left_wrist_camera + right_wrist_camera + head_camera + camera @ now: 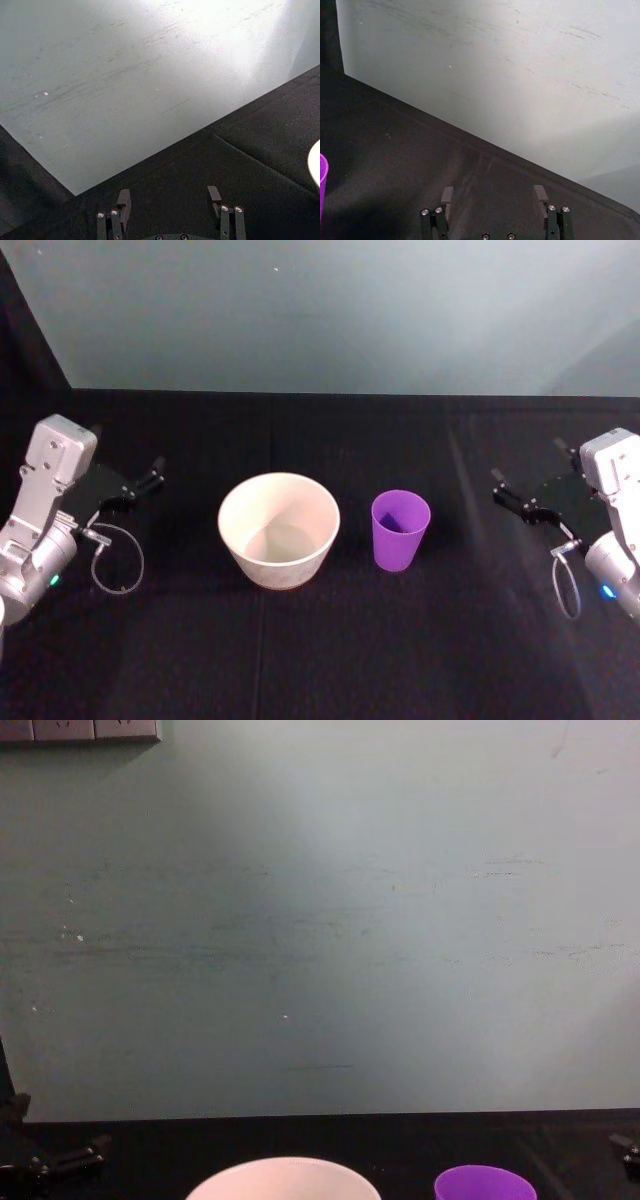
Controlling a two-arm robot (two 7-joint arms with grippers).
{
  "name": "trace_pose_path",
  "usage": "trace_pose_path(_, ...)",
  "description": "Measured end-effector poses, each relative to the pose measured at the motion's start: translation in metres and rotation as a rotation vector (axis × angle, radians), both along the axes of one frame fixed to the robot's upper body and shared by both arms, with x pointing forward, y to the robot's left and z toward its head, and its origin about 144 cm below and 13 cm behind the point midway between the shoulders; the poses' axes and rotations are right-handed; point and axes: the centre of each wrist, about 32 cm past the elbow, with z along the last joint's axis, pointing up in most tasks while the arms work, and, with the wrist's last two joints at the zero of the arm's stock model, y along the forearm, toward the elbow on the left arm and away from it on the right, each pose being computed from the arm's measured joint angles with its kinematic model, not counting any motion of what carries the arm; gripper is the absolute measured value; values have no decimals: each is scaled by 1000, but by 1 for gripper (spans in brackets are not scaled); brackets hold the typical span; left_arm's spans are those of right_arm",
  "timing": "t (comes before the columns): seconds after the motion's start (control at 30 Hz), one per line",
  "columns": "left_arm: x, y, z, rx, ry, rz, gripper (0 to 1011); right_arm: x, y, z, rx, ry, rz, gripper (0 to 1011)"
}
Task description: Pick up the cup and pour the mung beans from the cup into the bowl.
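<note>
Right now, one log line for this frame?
cup: upright, right of bowl | left tool: open, parked | right tool: open, parked

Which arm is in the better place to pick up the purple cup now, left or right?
Right. The purple cup stands on the right side of the white bowl, nearer the open right hand; the left hand would have to reach across the bowl.

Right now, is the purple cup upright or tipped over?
Upright. The cup stands on its base, rim facing up, right of the bowl, not touching it. Left claw and right claw rest open, far to either side.
</note>
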Motion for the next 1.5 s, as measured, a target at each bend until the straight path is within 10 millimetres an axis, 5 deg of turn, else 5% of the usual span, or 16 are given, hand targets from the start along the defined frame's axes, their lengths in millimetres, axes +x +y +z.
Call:
trace_pose_path(0.93, 0, 0, 0, 0, 0, 0, 1000, 0, 1, -1, 2, 1, 0, 1003)
trace_pose_path(1.5, 0, 0, 0, 0, 0, 0, 1000, -17, 29, -21, 99, 96, 149, 1003)
